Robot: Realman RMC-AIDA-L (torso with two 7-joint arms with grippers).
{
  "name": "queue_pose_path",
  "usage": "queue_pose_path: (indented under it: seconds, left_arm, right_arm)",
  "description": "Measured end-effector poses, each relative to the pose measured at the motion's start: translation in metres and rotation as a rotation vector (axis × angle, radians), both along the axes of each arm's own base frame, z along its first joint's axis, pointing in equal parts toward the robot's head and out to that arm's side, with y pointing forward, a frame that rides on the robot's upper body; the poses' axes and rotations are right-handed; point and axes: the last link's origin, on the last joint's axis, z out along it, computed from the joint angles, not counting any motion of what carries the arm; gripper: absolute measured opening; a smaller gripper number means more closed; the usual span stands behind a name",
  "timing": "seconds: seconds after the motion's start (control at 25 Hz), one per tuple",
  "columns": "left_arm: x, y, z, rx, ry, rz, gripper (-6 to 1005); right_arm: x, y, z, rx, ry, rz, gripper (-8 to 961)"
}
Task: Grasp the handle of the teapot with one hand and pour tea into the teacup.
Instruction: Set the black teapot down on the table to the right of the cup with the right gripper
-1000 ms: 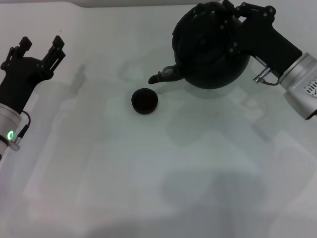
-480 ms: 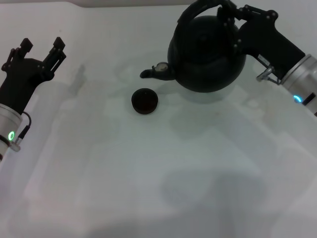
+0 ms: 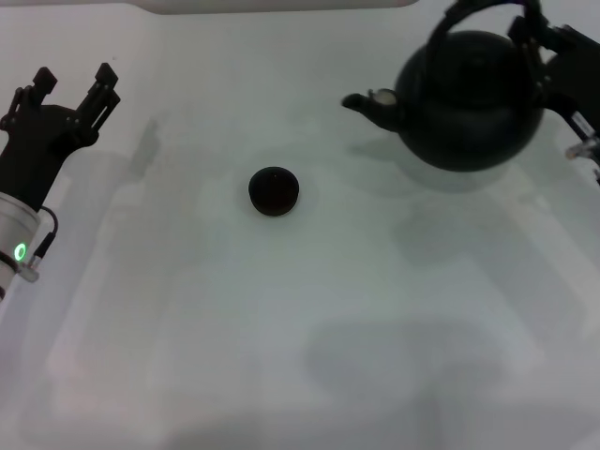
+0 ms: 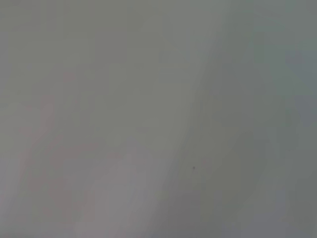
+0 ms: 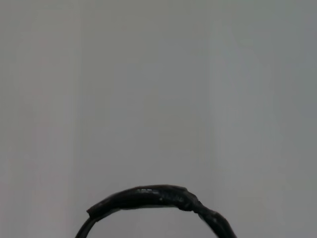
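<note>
Teapot [image 3: 469, 108] is held upright above the counter's [image 3: 309, 309] far right, well apart from the teacup [image 3: 274, 191]. Right hand [image 3: 548, 56], half cut off, grips the handle [image 3: 487, 11]; left hand [image 3: 75, 89] hangs spread.

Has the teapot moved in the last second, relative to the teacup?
Yes. The teapot, held at its handle by the right gripper, has swung upright and shifted toward the robot's right, away from the unmoved teacup.
</note>
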Motion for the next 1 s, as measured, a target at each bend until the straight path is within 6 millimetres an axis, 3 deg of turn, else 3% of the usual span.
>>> queue_pose_path:
  seconds: [0.36, 1.0]
  left_arm:
    - [0.003, 0.003, 0.0, 0.001, 0.002, -0.009, 892]
    - [0.003, 0.003, -0.001, -0.001, -0.002, -0.009, 893]
  right_arm:
    - [0.028, -0.021, 0.006, -0.004, -0.029, -0.065, 147]
    - [0.031, -0.024, -0.006, -0.059, -0.049, -0.1, 146]
